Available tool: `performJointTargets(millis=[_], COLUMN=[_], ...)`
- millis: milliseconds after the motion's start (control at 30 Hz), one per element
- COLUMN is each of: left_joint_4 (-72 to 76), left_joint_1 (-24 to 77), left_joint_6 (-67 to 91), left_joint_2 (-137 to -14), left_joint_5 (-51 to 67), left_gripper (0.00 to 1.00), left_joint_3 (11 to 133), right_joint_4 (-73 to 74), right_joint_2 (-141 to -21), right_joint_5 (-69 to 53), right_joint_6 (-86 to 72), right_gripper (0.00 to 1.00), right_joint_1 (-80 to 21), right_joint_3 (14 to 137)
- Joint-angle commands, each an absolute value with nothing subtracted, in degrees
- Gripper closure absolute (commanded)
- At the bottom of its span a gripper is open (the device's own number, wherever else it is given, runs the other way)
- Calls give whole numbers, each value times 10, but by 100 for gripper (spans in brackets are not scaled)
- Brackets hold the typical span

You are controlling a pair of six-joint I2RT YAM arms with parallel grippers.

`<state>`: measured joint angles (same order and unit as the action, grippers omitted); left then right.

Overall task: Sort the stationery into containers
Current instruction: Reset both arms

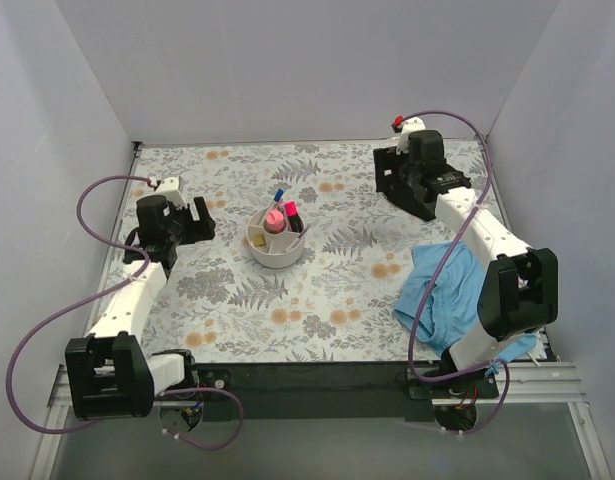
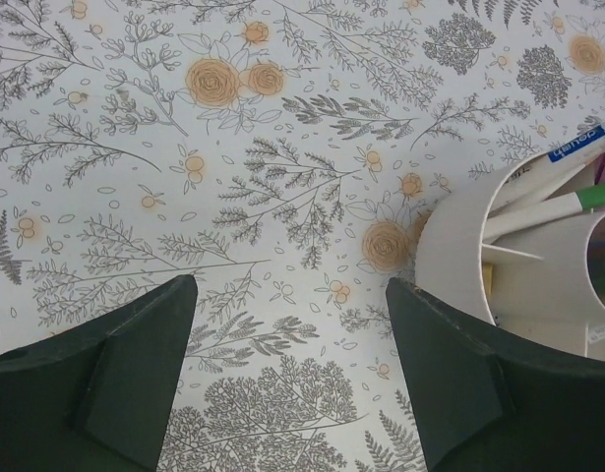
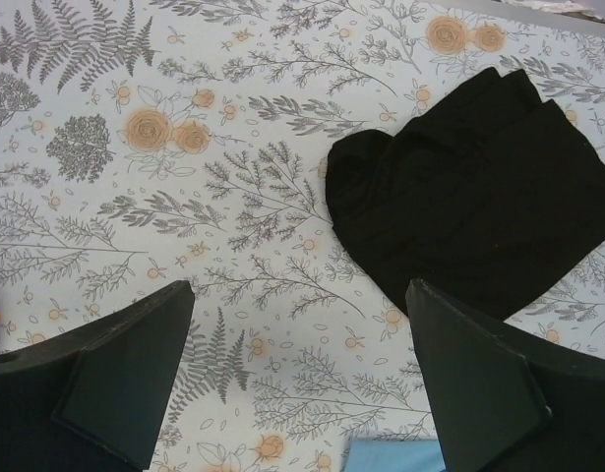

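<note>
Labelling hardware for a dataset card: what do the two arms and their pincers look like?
The left arm and right arm have white links, black joint housings and a looping purple cable each. Left pincer and right pincer have dark wedge-shaped fingers.

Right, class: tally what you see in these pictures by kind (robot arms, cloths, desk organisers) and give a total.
Robot arms: 2, left arm and right arm
Cloths: 2, blue cloth and black cloth
Desk organiser: 1
Total: 5
</note>
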<state>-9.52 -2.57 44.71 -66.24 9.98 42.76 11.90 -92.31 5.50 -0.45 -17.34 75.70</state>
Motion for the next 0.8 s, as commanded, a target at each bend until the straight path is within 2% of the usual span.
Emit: performJointTargets(millis=[0,267,767], left_joint_4=[-42,-53,-55], left_joint_1=[-25,-30,-30], left_joint_6=[422,408,412], left_joint_2=[-692,-756,-772], left_joint_5=[74,94,107], left_gripper=[21,17,17], left_joint_3=[467,539,571], right_joint_4=[117,187,169], right_joint_2=[-902,-850,-853], right_joint_5=[97,149,166], right_joint_6=[-15,-23,-25], right_gripper=[2,2,2], right_joint_1=[-175,-171,-172], right_joint_3=[775,743,753])
